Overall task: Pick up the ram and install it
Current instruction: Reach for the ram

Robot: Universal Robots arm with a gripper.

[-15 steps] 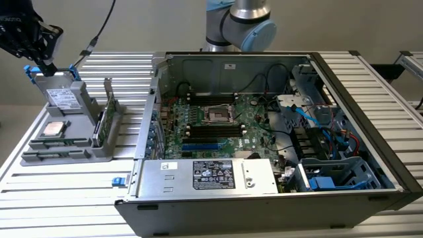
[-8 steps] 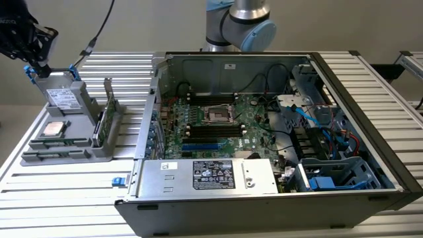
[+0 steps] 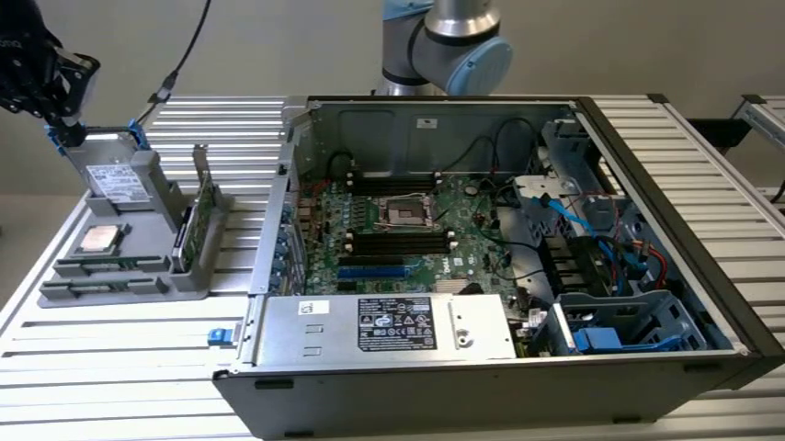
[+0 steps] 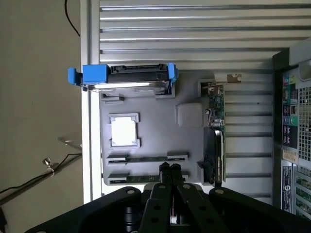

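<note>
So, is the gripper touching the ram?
Apart. The exterior view shows the gripper up at the far end of the tray and the ram standing at its near end, a plain gap between.

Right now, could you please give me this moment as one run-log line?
gripper: shut, empty | position: over gray tray | ram: standing in tray, not gripped | computer case: open

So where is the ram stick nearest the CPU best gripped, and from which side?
Probably by the middle of its long upper edge, coming straight down. The ram stands on edge in a groove of the gray tray with clips at both ends, so only that thin edge is free.
</note>
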